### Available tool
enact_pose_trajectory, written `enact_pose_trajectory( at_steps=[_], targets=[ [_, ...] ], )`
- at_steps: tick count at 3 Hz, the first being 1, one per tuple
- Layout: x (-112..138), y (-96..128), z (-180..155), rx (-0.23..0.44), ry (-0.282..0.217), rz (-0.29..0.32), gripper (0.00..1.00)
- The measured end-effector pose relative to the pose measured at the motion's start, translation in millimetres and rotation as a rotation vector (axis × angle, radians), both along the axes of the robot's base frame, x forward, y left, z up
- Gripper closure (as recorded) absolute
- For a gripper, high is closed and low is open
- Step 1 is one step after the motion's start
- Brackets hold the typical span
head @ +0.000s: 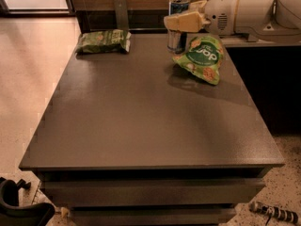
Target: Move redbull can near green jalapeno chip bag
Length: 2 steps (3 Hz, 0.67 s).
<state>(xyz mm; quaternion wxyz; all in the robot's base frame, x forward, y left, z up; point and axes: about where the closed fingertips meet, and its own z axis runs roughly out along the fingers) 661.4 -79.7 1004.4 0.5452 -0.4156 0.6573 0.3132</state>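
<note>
Two snack bags and one drink can sit at the far end of the dark grey-brown counter (141,126). Furthest left lies the green jalapeno chip bag (103,40), a small dark olive-green, flat, crinkly rectangle with pale lettering. Its long side runs left to right, and it serves as the mark for everything else.

To the right of that bag, well apart from it and about level with it in depth, is the redbull can (177,41), slim, tall, blue-and-silver with a silver top. It is upright, with its long axis vertical. The pale yellow two-finger claw (181,21) is clamped across its upper body, one finger crossing the front of the can. Judging by the shadow, the can's base hangs well above the counter rather than resting on it.

Further right of the olive bag, just beyond the can, lies the larger bright light-green bag (201,58) with white lettering. It is tilted, and its upper edge comes close to the can's foot. Furthest from the olive bag, the white arm (240,11) reaches in roughly level from the right, so the claw points left, towards the olive bag.

The goal therefore lies straight to the claw's left along the back of the counter, with nothing standing between them. I judge the coming move to be a sideways carry leftward, then an upright set-down just beside the olive bag without nudging it.
</note>
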Motion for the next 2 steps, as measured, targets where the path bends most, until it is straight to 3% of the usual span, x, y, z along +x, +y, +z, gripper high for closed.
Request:
enact_pose_trajectory(
  at_steps=[1, 2],
  targets=[
    [54.1, 39.4, 1.0, 0.054, 0.004, -0.052, 1.00],
    [54.1, 39.5, 1.0, 0.054, 0.004, -0.052, 1.00]
  ],
)
